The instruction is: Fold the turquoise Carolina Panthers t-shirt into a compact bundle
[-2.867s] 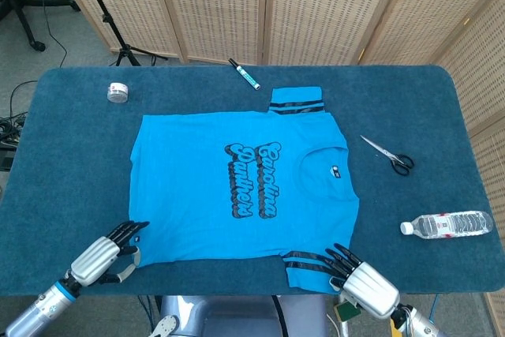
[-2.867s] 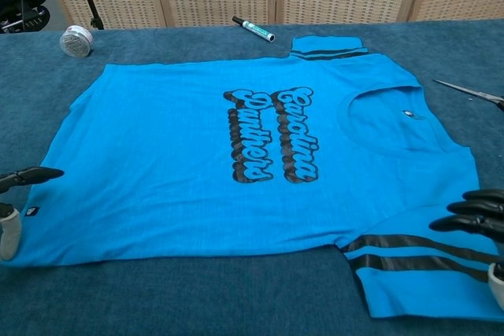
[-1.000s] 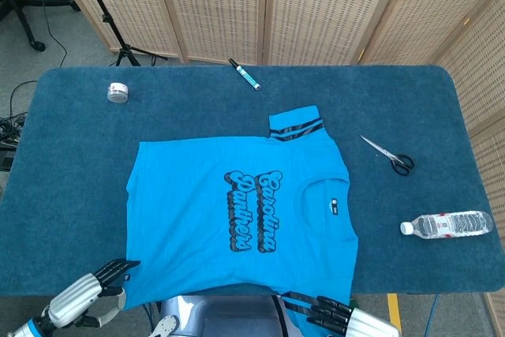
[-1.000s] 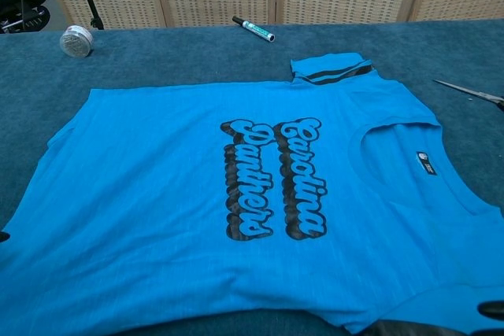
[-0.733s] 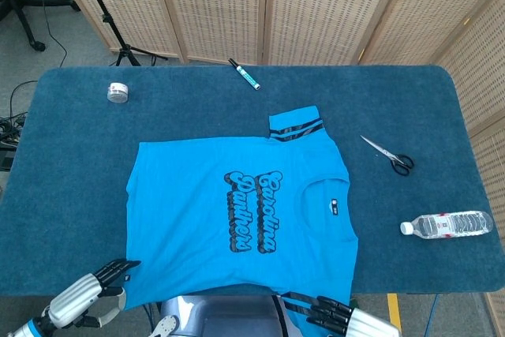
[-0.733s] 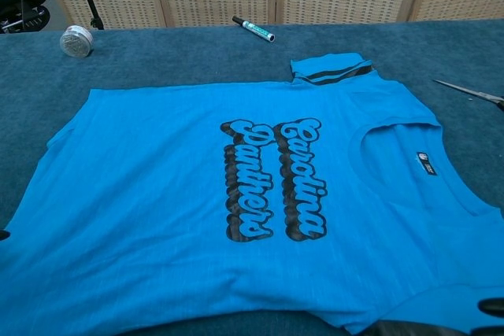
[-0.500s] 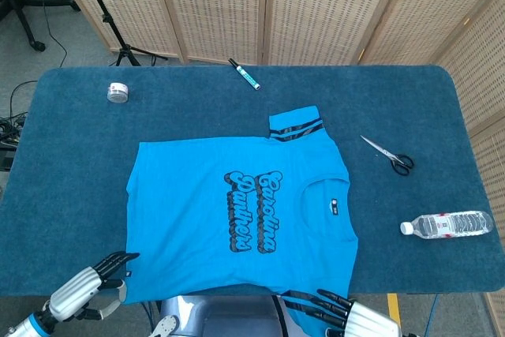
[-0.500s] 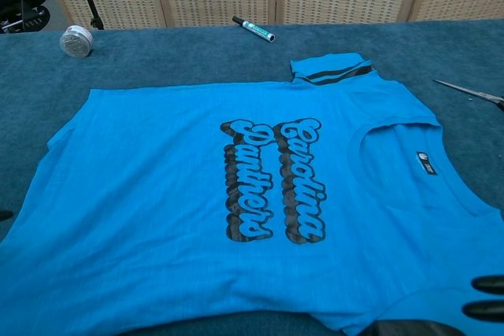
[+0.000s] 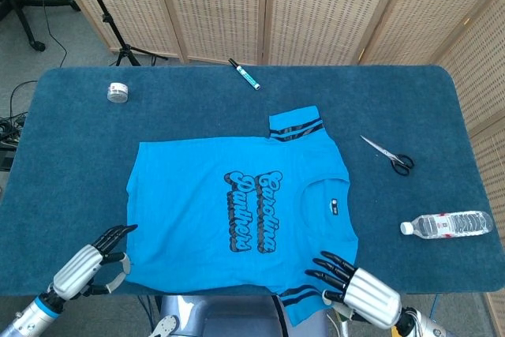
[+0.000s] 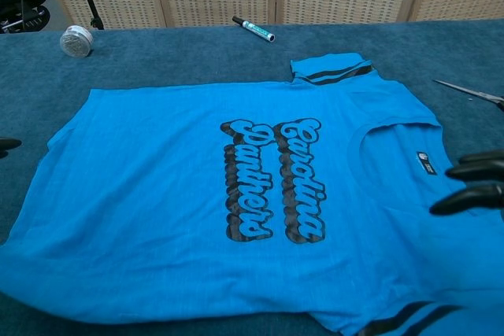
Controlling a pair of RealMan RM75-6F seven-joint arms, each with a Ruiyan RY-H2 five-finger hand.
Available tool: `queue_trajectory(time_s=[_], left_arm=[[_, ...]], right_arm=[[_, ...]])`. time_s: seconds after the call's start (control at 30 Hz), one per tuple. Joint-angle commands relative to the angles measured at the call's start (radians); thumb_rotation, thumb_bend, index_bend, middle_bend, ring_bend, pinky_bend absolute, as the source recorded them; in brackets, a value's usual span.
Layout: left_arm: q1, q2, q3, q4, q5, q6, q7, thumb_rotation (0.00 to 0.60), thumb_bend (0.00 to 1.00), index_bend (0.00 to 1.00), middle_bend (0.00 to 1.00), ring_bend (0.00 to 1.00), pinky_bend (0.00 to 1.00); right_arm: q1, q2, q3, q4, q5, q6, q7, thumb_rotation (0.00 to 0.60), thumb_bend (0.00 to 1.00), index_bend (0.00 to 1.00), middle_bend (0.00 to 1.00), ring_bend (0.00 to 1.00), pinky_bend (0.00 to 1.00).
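Observation:
The turquoise t-shirt (image 9: 237, 211) lies spread flat, print up, its collar toward the right and its hem toward the left. Its far sleeve (image 9: 295, 124) lies on the table, and the near striped sleeve (image 9: 304, 303) droops over the table's front edge. My left hand (image 9: 88, 264) hovers by the shirt's near hem corner with its fingers apart and nothing in them. My right hand (image 9: 353, 286) is over the near shoulder, fingers spread and empty. In the chest view the shirt (image 10: 260, 179) fills the frame, with the right hand's fingertips (image 10: 472, 182) at the right edge.
A marker (image 9: 245, 73) lies at the back of the blue table (image 9: 410, 100), and a tape roll (image 9: 117, 92) sits at the back left. Scissors (image 9: 388, 155) and a lying water bottle (image 9: 447, 225) are to the right of the shirt. Wicker screens stand behind.
The shirt was dragged toward the table's front edge earlier. In the last half second both hands came up and forward from below the edge; the shirt's near edge has risen with them.

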Motion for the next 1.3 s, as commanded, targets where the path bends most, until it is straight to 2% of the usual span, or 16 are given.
queue_trajectory(time_s=[0.03, 0.2, 0.57, 0.67, 0.87, 1.07, 1.3], left_arm=[[-0.006, 0.03, -0.036, -0.069, -0.051, -0.042, 0.049, 0.6, 0.64, 0.81, 0.0, 0.0, 0.0], [-0.024, 0.071, -0.072, -0.152, -0.1, -0.093, 0.112, 0.6, 0.64, 0.81, 0.0, 0.0, 0.0], [-0.063, 0.125, -0.148, -0.229, -0.178, -0.167, 0.193, 0.6, 0.64, 0.81, 0.0, 0.0, 0.0], [-0.096, 0.136, -0.207, -0.244, -0.253, -0.229, 0.218, 0.6, 0.64, 0.82, 0.0, 0.0, 0.0], [-0.134, 0.138, -0.28, -0.253, -0.341, -0.304, 0.251, 0.6, 0.63, 0.82, 0.0, 0.0, 0.0], [-0.167, 0.163, -0.324, -0.29, -0.413, -0.383, 0.3, 0.6, 0.64, 0.82, 0.0, 0.0, 0.0], [-0.189, 0.169, -0.376, -0.303, -0.493, -0.438, 0.332, 0.6, 0.63, 0.82, 0.0, 0.0, 0.0]], right_arm=[[0.017, 0.017, 0.025, -0.033, 0.035, -0.023, 0.023, 0.6, 0.52, 0.66, 0.16, 0.0, 0.0], [0.034, 0.026, 0.058, -0.071, 0.078, -0.061, 0.031, 0.6, 0.52, 0.66, 0.16, 0.0, 0.0], [0.08, 0.037, 0.132, -0.145, 0.165, -0.158, 0.019, 0.6, 0.52, 0.67, 0.16, 0.0, 0.0], [0.122, 0.042, 0.195, -0.173, 0.251, -0.234, 0.033, 0.6, 0.52, 0.67, 0.16, 0.0, 0.0], [0.182, 0.063, 0.27, -0.224, 0.351, -0.341, 0.04, 0.6, 0.52, 0.67, 0.16, 0.0, 0.0], [0.236, 0.066, 0.354, -0.253, 0.47, -0.437, 0.06, 0.6, 0.52, 0.67, 0.16, 0.0, 0.0], [0.289, 0.046, 0.441, -0.235, 0.617, -0.543, 0.128, 0.6, 0.52, 0.67, 0.16, 0.0, 0.01]])
